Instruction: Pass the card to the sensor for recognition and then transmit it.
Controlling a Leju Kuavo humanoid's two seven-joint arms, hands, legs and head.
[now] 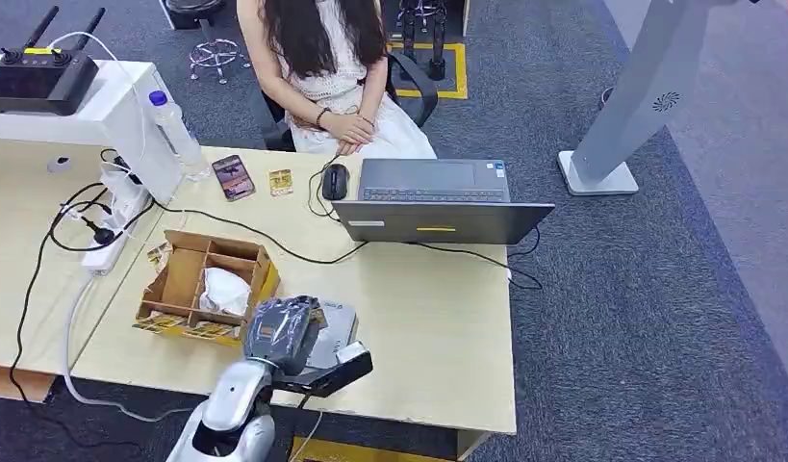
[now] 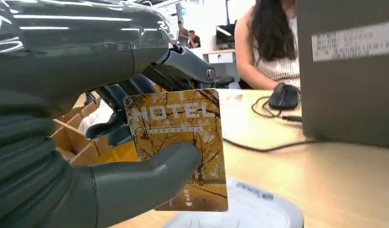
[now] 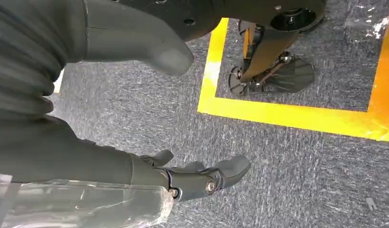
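- While pinching the hotel card (image 2: 180, 142) upright, the left hand (image 2: 135, 156) is hovering just above the pale sensor (image 2: 244, 213)
- Card is probably tilting; slipping from that thin pinch could be spoiling recognition
- Right hand (image 3: 197, 178) is hanging released

One laptop (image 1: 436, 200). One mouse (image 1: 336, 180). One phone (image 1: 234, 177). One water bottle (image 1: 175, 132). One cardboard box (image 1: 205, 286). Two cards: one (image 2: 180, 142) in left hand (image 1: 286, 332), one (image 1: 280, 182) beside phone. One power strip (image 1: 114, 227). One remote controller (image 1: 38, 80). Three people (image 1: 332, 72).
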